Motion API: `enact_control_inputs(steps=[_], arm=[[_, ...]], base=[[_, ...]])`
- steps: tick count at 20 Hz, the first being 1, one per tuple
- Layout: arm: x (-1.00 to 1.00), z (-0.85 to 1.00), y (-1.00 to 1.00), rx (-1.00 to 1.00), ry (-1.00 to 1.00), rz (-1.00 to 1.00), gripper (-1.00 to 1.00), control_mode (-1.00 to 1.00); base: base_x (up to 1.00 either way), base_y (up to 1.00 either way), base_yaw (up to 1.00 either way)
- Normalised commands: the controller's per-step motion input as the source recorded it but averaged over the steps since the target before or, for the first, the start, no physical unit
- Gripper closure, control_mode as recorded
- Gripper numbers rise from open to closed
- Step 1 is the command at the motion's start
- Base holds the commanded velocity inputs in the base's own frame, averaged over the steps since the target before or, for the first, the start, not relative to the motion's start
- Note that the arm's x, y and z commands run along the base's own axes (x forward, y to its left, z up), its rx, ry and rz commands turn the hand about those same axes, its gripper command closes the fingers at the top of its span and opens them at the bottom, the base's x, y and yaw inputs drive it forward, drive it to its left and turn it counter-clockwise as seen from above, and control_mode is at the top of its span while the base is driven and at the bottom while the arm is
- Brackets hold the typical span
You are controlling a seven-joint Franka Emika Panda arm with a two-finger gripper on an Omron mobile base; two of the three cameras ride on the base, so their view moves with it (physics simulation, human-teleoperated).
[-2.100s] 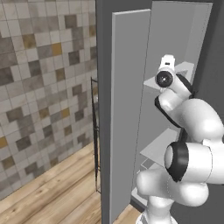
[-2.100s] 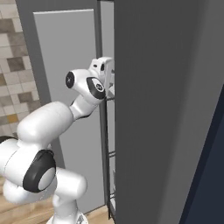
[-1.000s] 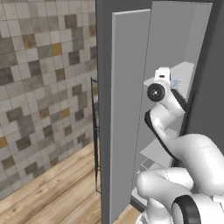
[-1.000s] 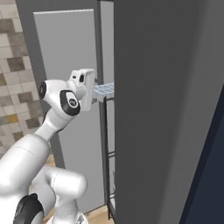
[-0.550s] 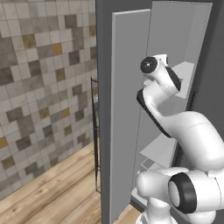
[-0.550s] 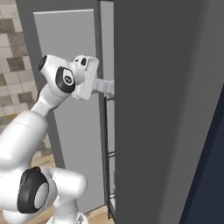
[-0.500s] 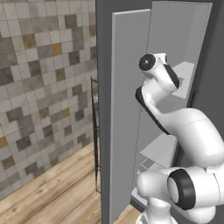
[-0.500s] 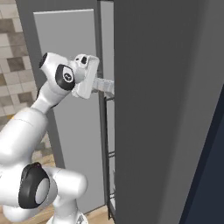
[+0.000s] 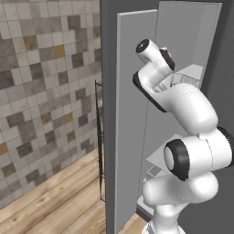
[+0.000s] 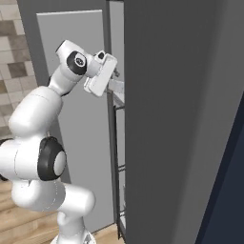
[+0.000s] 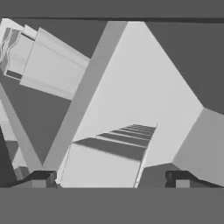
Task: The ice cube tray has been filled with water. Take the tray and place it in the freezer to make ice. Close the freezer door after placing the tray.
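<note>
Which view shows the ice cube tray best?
The hand view: the ice cube tray lies on a pale shelf between the open tool tips. The left base view gives a sliver by the arm; the right base view, an end.

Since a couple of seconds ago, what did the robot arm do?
The pincer moved up and reached into the freezer toward the ice cube tray, jaws open. The ice cube tray lies on the shelf between its tips. The door stayed open.

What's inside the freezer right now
On a pale shelf inside the freezer lies the ice cube tray, between the open gripper fingertips. Its far end is hidden; the shelves below show in part.
</note>
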Motion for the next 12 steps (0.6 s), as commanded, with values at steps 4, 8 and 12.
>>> enact_control_inputs(steps=[4, 8, 12], arm=[[0.22, -0.15, -0.54, 0.0, 0.16, -0.11, -1.0, -1.0], [0.05, -0.27, -0.4, 0.0, 0.08, -0.09, -1.0, -1.0], [-0.12, -0.3, -0.04, 0.0, -0.01, -0.04, -1.0, -1.0]], base=[[0.0, 0.0, 0.0], [0.0, 0.0, 0.0], [0.0, 0.0, 0.0]])
